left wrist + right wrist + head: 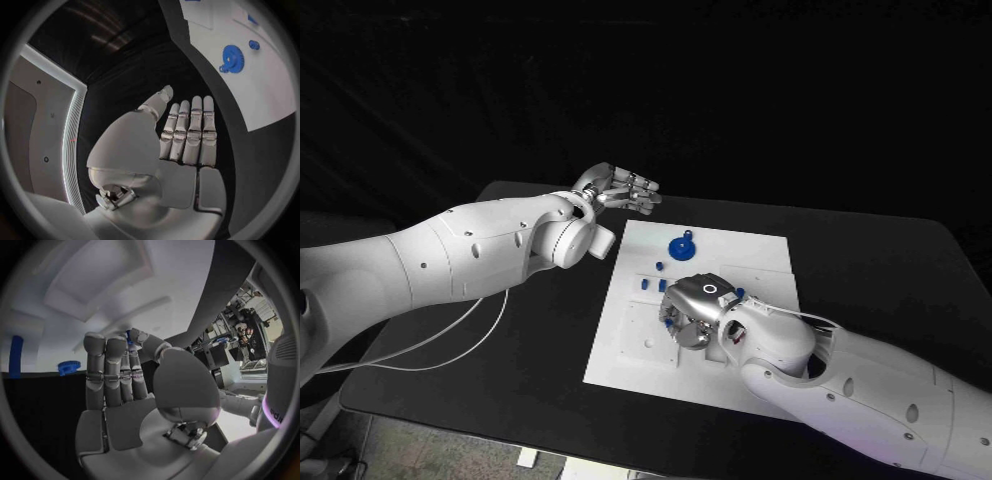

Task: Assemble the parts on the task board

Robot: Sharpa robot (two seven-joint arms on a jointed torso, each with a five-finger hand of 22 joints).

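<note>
- The right hand (700, 312) is held low over the middle of the white task board (747, 250). A small blue part (129, 336) is seen pinched between its thumb and fingertips in the right wrist view.
- The step in hand is judged to be seating this part. It should be kept upright, aligned with its recess, then pressed straight down without twisting.
- The left hand (620, 188) is held flat with its fingers extended and nothing in it, just beyond the board's far-left corner.
- A blue gear (682, 248) lies on the far part of the board. Smaller blue pegs (652, 284) stand nearer, just left of the right hand.
</note>
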